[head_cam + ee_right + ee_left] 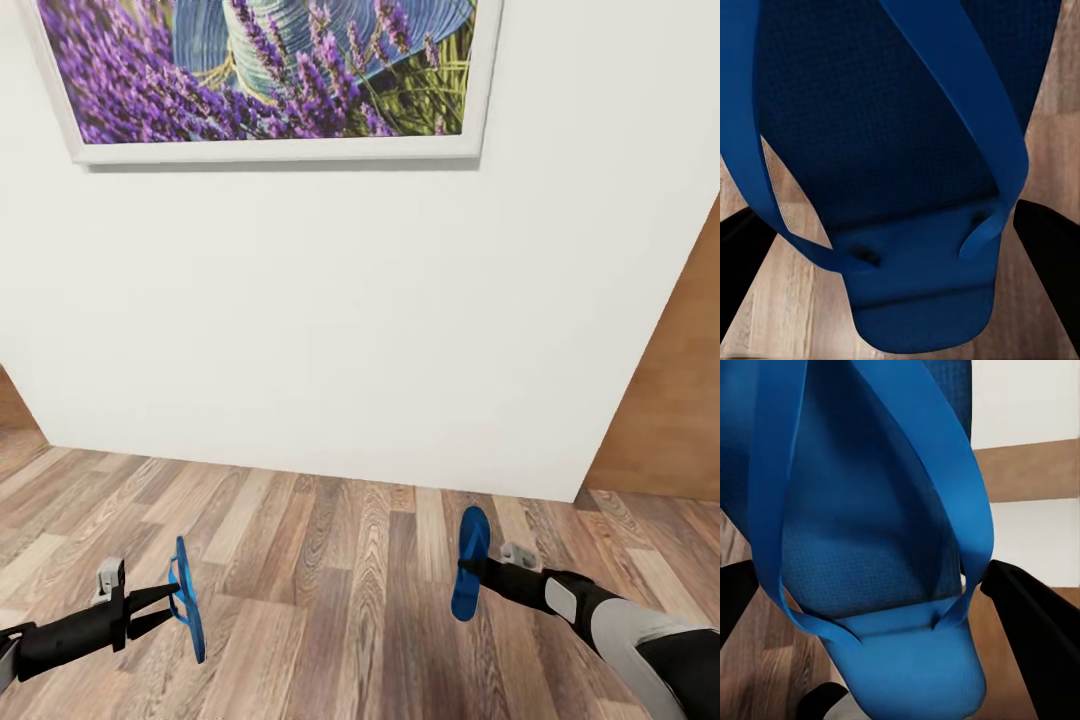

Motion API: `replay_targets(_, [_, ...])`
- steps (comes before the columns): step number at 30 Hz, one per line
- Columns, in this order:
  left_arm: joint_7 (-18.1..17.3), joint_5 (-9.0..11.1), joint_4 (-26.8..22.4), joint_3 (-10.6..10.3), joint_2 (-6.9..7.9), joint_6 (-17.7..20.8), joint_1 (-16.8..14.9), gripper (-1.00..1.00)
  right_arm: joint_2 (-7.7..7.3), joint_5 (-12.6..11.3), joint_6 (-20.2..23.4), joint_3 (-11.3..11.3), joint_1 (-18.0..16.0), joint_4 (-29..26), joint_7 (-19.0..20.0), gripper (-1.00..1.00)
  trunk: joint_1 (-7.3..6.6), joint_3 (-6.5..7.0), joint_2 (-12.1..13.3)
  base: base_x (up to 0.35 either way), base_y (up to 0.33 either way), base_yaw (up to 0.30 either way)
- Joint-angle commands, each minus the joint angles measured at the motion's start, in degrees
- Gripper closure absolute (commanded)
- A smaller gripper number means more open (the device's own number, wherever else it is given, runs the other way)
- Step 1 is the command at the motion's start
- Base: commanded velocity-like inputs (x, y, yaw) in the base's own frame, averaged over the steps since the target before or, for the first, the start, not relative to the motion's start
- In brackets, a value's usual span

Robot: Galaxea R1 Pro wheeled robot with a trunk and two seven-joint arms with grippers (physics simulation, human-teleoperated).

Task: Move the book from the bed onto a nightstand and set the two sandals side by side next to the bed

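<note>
Blue sandals hang from both hands, held clear above the wood-plank floor [340, 560]. The left hand [172, 598] pinches the left sandal [187, 598] at mid-length, edge-on, its long axis running away from the robot. The right hand [472, 572] pinches the right sandal [469, 562] the same way, roughly parallel and well apart from the first. A white wall [360, 320] with a lavender picture [270, 70] stands ahead. Neither bed nor book appears, so each arm's nearness to the bed cannot be judged.
</note>
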Motion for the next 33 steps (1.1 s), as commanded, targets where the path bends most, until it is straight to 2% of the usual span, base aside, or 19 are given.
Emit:
replay_targets(1, [-0.16,0.05,0.01,0.08,-0.01,0.61,-0.04,1.0,-0.01,-0.72,0.32,0.25,-0.07,0.13,0.37,1.0,-0.01,-0.05,-0.02,0.0,0.0,0.259])
replay_targets(33, [-0.16,0.04,0.03,0.05,-0.01,0.69,-0.04,1.0,-0.01,-0.72,0.33,0.25,-0.07,0.12,0.37,1.0,-0.01,-0.05,-0.02,0.0,0.0,0.259])
